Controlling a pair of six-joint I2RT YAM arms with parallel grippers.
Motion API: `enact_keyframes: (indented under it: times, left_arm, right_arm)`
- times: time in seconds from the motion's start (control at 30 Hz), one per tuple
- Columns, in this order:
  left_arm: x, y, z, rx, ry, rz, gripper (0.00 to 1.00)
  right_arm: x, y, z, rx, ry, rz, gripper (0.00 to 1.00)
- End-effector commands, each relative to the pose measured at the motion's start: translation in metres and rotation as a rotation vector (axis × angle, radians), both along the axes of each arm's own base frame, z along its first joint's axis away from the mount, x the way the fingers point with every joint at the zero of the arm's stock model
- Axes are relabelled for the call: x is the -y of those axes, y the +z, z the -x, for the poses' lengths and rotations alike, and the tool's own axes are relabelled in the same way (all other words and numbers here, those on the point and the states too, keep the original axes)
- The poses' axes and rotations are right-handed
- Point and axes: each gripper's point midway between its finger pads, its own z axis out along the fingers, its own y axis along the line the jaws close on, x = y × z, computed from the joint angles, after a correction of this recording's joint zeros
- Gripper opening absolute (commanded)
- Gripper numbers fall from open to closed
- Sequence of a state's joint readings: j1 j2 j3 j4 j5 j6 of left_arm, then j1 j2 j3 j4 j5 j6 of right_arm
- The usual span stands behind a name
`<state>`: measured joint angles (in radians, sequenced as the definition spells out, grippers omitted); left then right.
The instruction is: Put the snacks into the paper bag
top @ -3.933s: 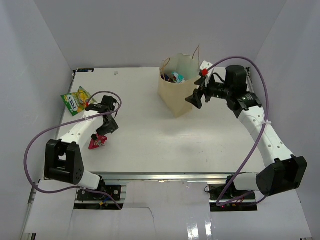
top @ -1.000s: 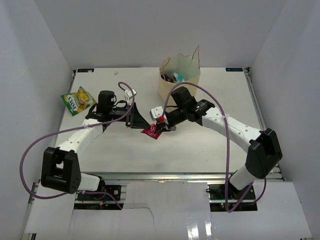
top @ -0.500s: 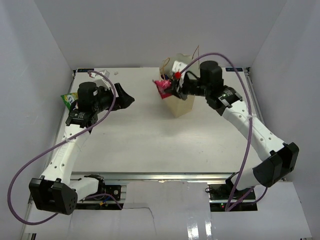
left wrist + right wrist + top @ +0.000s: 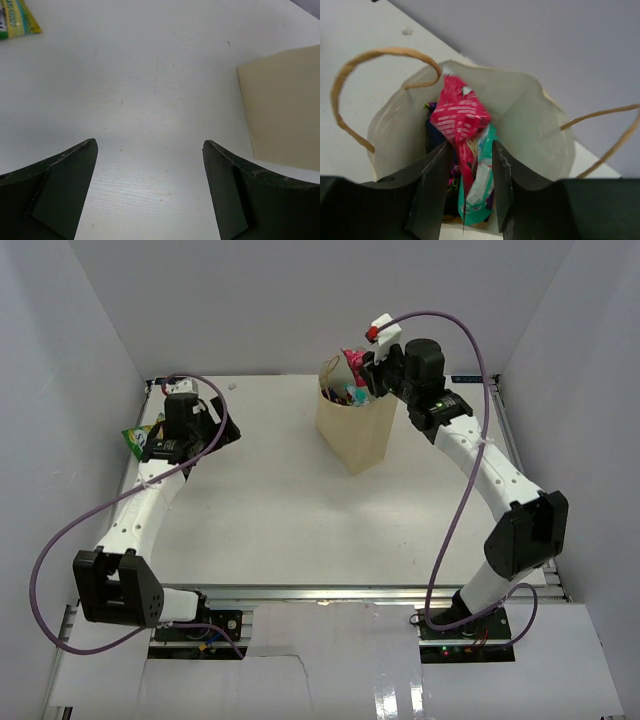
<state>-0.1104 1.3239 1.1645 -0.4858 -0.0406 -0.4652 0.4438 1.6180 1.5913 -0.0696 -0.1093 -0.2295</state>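
The tan paper bag (image 4: pixel 352 435) stands upright at the back middle of the table. My right gripper (image 4: pixel 363 370) hangs over its mouth. In the right wrist view its jaws (image 4: pixel 471 145) stand apart, and a red-pink snack packet (image 4: pixel 460 117) hangs loosely between them, down into the bag (image 4: pixel 530 115). A teal packet (image 4: pixel 480 185) and darker packets lie below it inside. My left gripper (image 4: pixel 222 428) is open and empty well above the table at the left (image 4: pixel 149 144). A green-yellow packet (image 4: pixel 135 440) lies beside that arm, seen at the top left corner of the left wrist view (image 4: pixel 14 20).
The bag's two twisted handles (image 4: pixel 350 70) stick up on either side of its mouth. White walls enclose the table on the left, back and right. From the left wrist the bag's side (image 4: pixel 282 110) shows at the right.
My right gripper moved over the bag's mouth with the red-pink packet and its jaws parted. My left arm drew back to the left, toward the green-yellow packet, with jaws wide.
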Motion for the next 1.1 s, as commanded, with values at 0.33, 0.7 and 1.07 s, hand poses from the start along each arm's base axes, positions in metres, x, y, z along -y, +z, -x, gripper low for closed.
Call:
enact_keyframes:
  times: [0.33,0.7,1.07]
  left_arm:
    - [-0.124,-0.035,-0.061,-0.233,0.521,-0.392,0.98]
    - [-0.188,-0.065,-0.124,-0.265,0.722,-0.5,0.98]
    - [-0.212,-0.147,-0.112,-0.428,0.711,-0.4,0.67]
  right_arm:
    - [0.014,0.038,0.069,0.145,0.37,0.088,0.95]
    - [0.064,-0.041,0.114,-0.049,0.345,0.108,0.95]
    - [0.08,-0.05,0.138,-0.072,0.312,0.09,0.95]
